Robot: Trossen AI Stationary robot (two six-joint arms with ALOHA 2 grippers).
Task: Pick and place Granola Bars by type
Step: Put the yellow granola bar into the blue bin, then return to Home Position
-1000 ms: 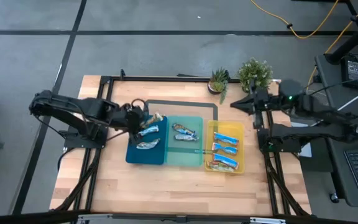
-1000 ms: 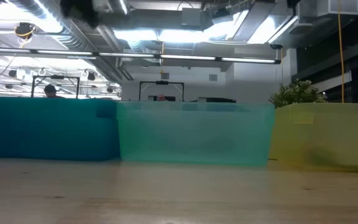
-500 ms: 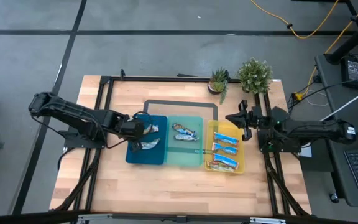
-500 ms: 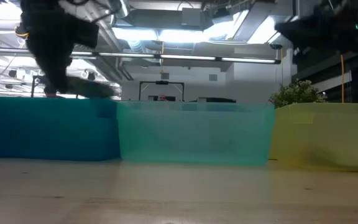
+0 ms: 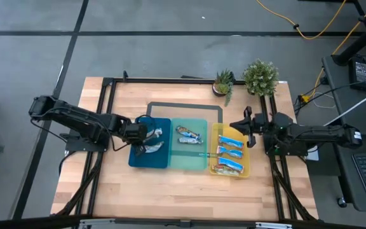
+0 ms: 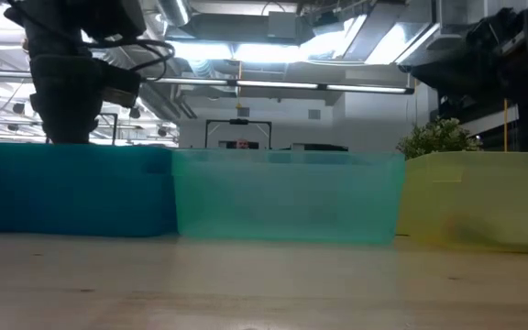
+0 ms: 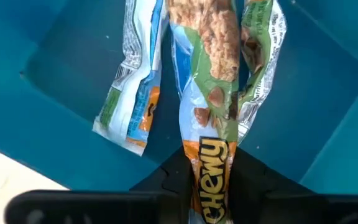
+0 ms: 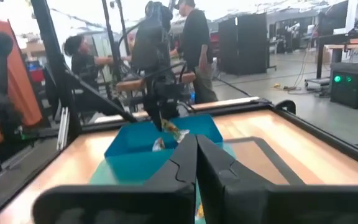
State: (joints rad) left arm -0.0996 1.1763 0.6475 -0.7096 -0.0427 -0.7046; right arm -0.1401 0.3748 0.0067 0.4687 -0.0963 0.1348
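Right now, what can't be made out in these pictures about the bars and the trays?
- Low view: all tray contents, hidden behind the trays' own walls.
- High view: wrapper print on the yellow tray's bars, too small.
- Left wrist view: the held foil-wrapped Chewy granola bar is cut off at both edges.

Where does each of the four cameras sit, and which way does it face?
High view: overhead, straight down; both arms, dark-blue tray, teal tray, yellow tray.
Low view: table height, level at the tray walls; left arm above dark-blue tray.
Left wrist view: down into dark-blue tray; left gripper pinching a Chewy granola bar.
Right wrist view: across table; shut right gripper, left arm beyond.
Shared: all show the dark-blue tray.
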